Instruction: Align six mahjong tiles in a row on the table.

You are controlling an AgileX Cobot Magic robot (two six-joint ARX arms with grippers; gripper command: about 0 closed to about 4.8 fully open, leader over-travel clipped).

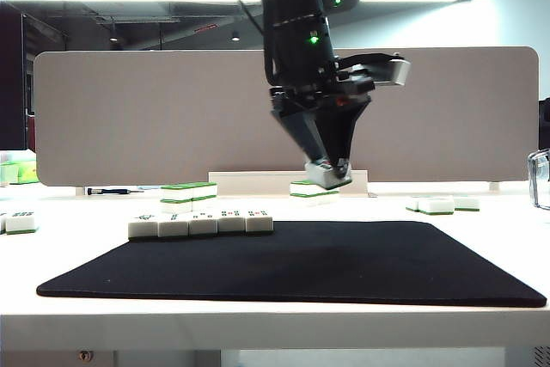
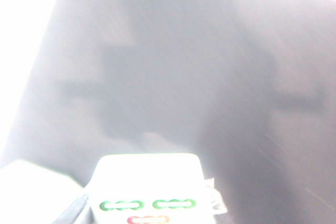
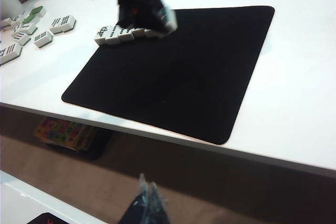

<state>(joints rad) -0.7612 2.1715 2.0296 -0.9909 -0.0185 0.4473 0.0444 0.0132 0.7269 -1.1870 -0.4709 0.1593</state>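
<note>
holding one mahjong tile [image 1: 328, 174] between the fingertips: left gripper [image 1: 331, 169], hanging above the far edge of the black mat [image 1: 344, 264], jaws closed on that tile, its face with green and red bars close to the left wrist camera. five tiles in a row [image 1: 201, 223] on the mat's far-left edge, touching side to side, long axis running along that edge. open end of the row at its right, lying down and to the left of the carried tile in the exterior view. right gripper [image 3: 148, 208] back off the table's [image 3: 294, 103] front edge, well apart from the row; shut, empty. left arm clearly the nearer. probably the sixth and last placement.
</note>
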